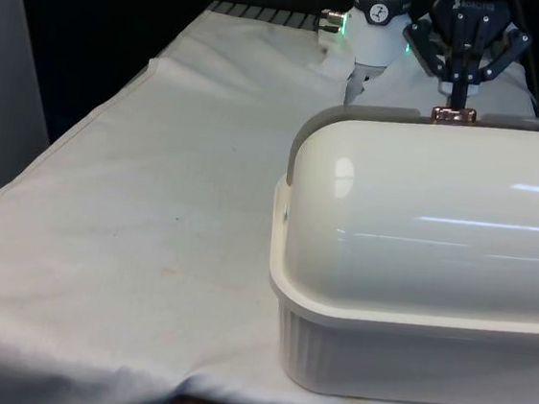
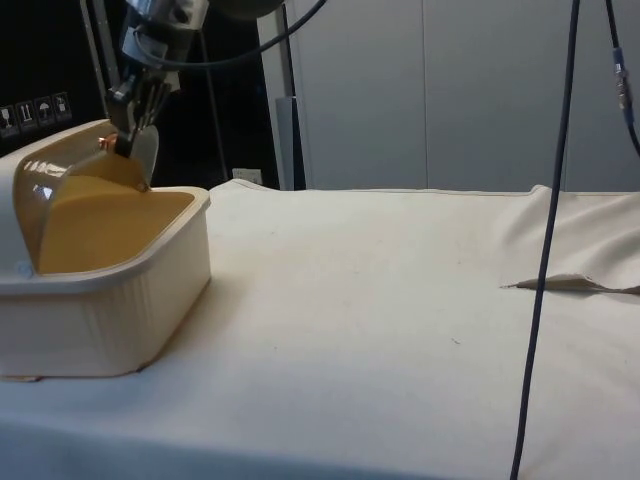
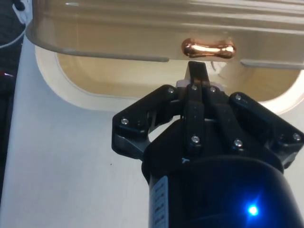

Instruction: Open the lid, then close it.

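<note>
White cloth over the worktop [image 2: 400, 300], creased at one edge. Cream bread box [image 1: 408, 352] with ribbed walls near the front view's right edge, at the worktop's near end. Rolling lid [image 1: 433, 210] pushed partway back, tan interior [image 2: 100, 225] exposed on the robot-facing side. Black pincer [image 3: 196, 71] directly above the lid's edge, fingers pressed together and resting against the lid just below the copper knob [image 3: 208, 49], holding nothing. Dark cable [image 2: 545, 250] hanging across the side view.
</note>
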Available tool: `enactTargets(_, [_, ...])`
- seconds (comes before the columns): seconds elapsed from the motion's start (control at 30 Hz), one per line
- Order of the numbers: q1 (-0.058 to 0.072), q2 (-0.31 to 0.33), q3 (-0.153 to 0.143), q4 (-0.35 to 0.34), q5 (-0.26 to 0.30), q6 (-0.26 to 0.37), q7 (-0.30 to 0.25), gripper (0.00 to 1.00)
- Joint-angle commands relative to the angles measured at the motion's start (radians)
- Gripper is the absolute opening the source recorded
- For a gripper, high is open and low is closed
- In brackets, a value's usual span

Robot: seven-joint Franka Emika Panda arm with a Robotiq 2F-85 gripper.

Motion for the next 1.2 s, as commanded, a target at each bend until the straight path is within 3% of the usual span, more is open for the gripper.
enactTargets(0.0, [-0.002, 0.006, 0.004, 0.007, 0.007, 0.012, 0.0, 0.0])
enactTargets(0.6, [-0.005, 0.018, 0.002, 0.069, 0.006, 0.034, -0.002, 0.0])
enactTargets(1.17, [0.0, -0.01, -0.004, 0.123, -0.002, 0.004, 0.001, 0.0])
